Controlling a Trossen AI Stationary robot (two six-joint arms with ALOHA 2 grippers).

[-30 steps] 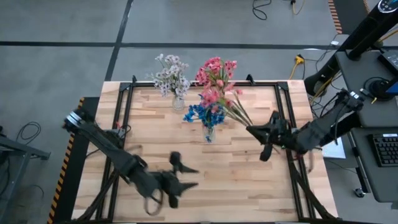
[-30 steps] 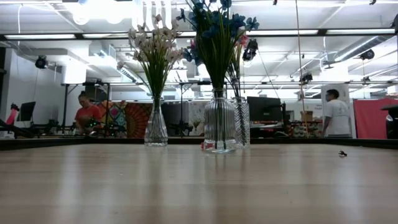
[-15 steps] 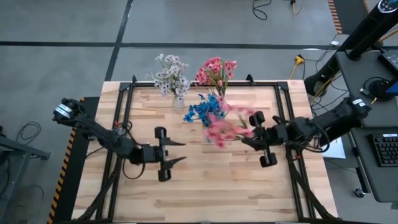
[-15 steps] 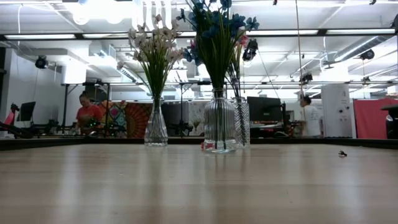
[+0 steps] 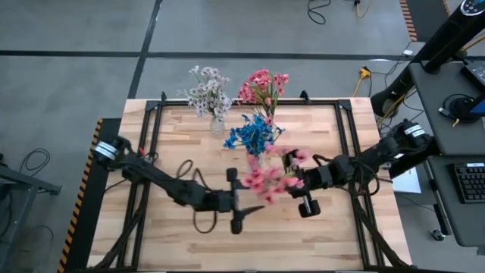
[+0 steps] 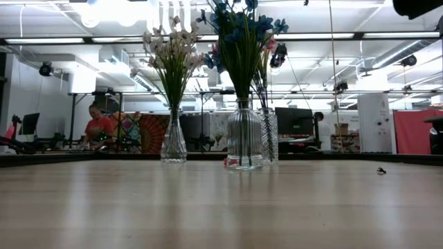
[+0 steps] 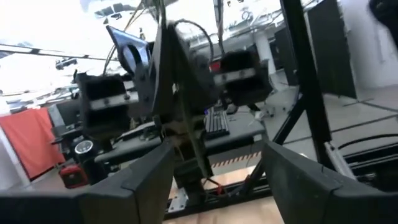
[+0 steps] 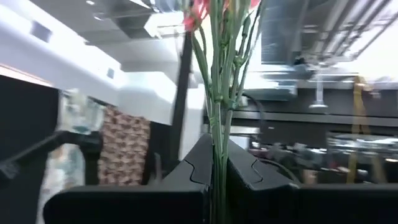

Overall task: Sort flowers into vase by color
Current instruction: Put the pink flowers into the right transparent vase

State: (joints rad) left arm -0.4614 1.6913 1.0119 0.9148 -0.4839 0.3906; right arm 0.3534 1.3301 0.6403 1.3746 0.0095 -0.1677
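Note:
Three glass vases stand at the table's far middle. They hold white blossoms [image 5: 208, 95], pink blossoms [image 5: 264, 85] and blue blossoms [image 5: 254, 135]; in the low view the white vase [image 6: 173, 142] and the blue vase [image 6: 243, 138] stand upright. My right gripper [image 5: 297, 184] is above the table's middle, shut on a pink spray [image 5: 269, 182] that reaches toward the table's left. My left gripper [image 5: 254, 199] is open just left of those blossoms, facing them. In the left wrist view its fingers [image 7: 146, 180] frame the right gripper and the stems [image 7: 186, 124] farther off. My right gripper pinches the pink spray's green stems [image 8: 217, 165] between its two fingers, low on the stems, far from the blossoms [image 8: 198, 9]. The stems run forward along the fingers, which point toward the table's left. The spray is lifted clear of the table.
A black frame [image 5: 151, 129] borders the wooden table on all sides. The blue vase [image 5: 256, 161] stands just beyond both grippers. The near half of the tabletop [image 6: 221, 207] is bare wood. One person and desks show in the room beyond.
My right gripper has carried the pink spray from near the table's right edge toward the middle and the near edge, and the blossoms have swung from beside the vases to point left. My left gripper has moved from the near left toward the middle, ending close to the blossoms.

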